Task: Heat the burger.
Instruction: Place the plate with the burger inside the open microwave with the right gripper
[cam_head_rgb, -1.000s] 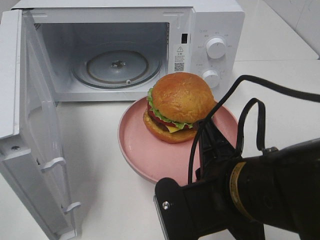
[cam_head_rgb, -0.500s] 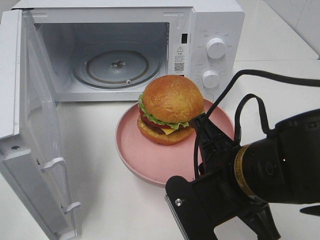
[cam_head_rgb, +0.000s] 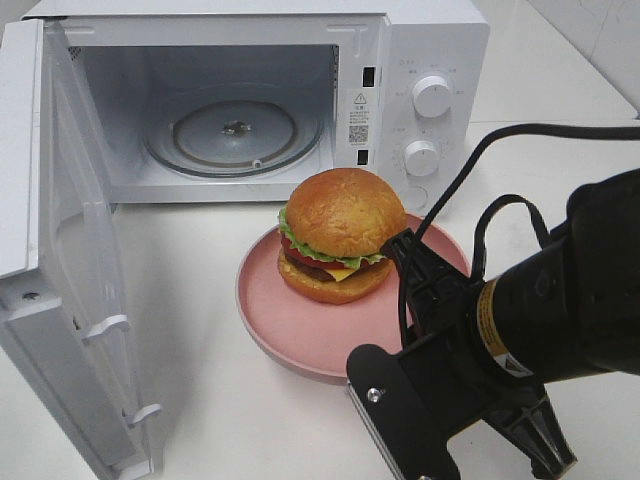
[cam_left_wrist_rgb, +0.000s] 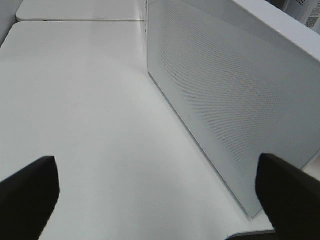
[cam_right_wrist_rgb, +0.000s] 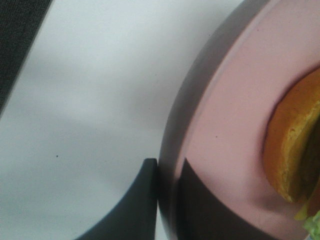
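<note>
The burger (cam_head_rgb: 340, 225) sits on a round pink plate (cam_head_rgb: 285, 320) in front of the open microwave (cam_head_rgb: 430, 45). My right gripper (cam_head_rgb: 402, 245) is shut on the plate's right rim. In the right wrist view its two fingers (cam_right_wrist_rgb: 167, 167) pinch the rim of the plate (cam_right_wrist_rgb: 225, 125), one above and one below, and the edge of the burger (cam_right_wrist_rgb: 290, 150) shows. A shadow under the plate suggests it is raised off the table. My left gripper (cam_left_wrist_rgb: 160, 200) is open and empty, beside the outer face of the microwave door (cam_left_wrist_rgb: 225, 100).
The microwave door (cam_head_rgb: 70, 250) stands wide open at the left. The glass turntable (cam_head_rgb: 235, 130) inside is bare. Two knobs (cam_head_rgb: 432, 95) are on the right panel. The white table (cam_head_rgb: 200, 400) runs around the plate.
The plate with the burger has shifted left and then toward the front, held by my right gripper. The right arm has swung right. The microwave has not moved.
</note>
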